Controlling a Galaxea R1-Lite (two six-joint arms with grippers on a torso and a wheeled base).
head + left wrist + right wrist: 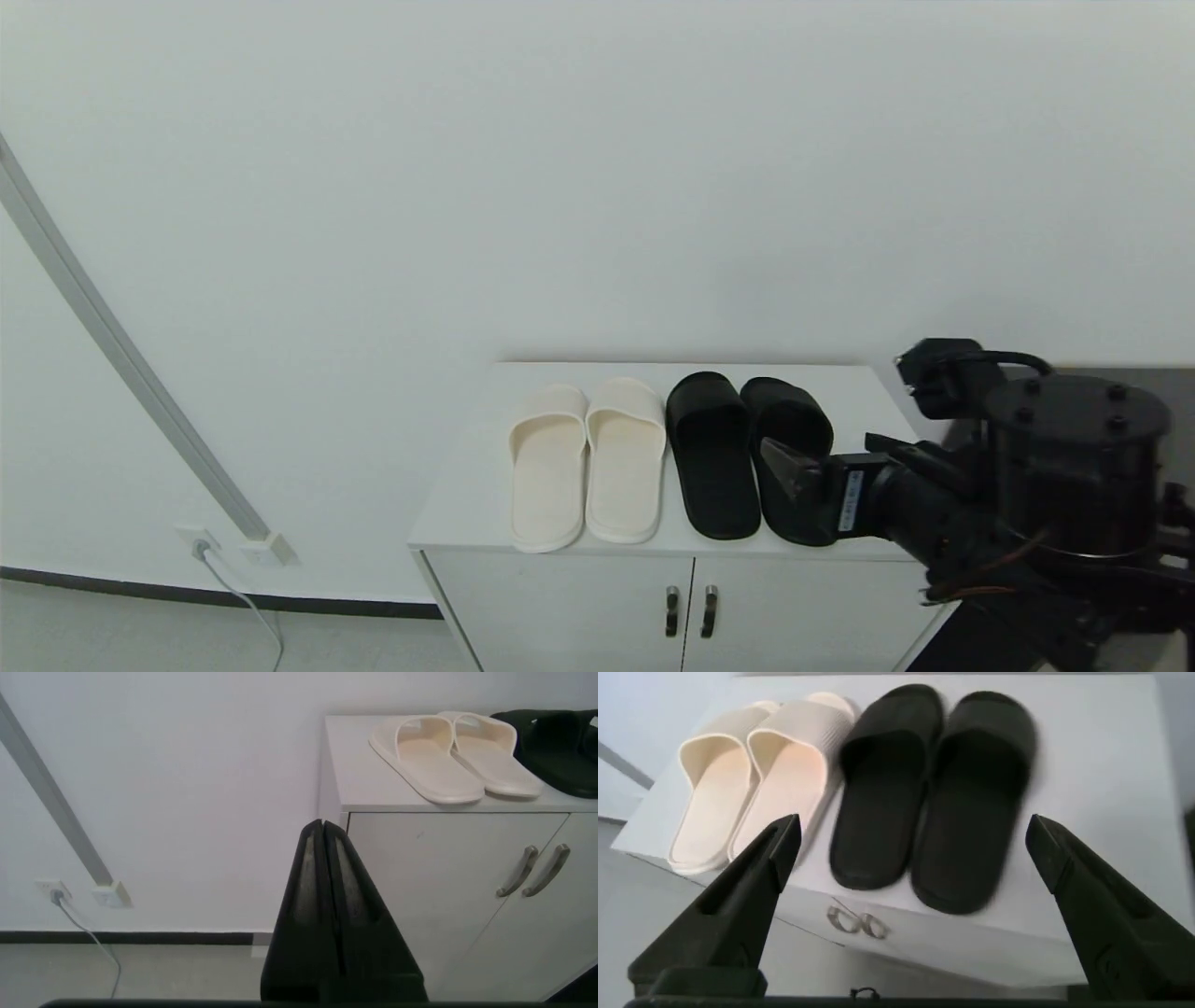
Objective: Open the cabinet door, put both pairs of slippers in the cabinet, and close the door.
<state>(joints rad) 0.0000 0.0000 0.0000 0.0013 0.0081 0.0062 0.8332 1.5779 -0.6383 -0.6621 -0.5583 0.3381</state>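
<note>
A plain white wall [597, 187] is rising behind everything, catching soft, even light. A grey cable duct [112, 338] is slanting down it from 10 o'clock toward 7 o'clock, ending at a small white box [271, 551]. Just at 9 o'clock of that box, a wall socket [191, 537] is carrying a plug. A pale cord [250, 605] is hanging from it toward the light grey floor [121, 639]. A dark skirting strip [327, 602] is running along the wall's foot. At 5 o'clock a white cabinet [560, 597] is standing against the wall, its metal handles [671, 611] sitting side by side.
</note>
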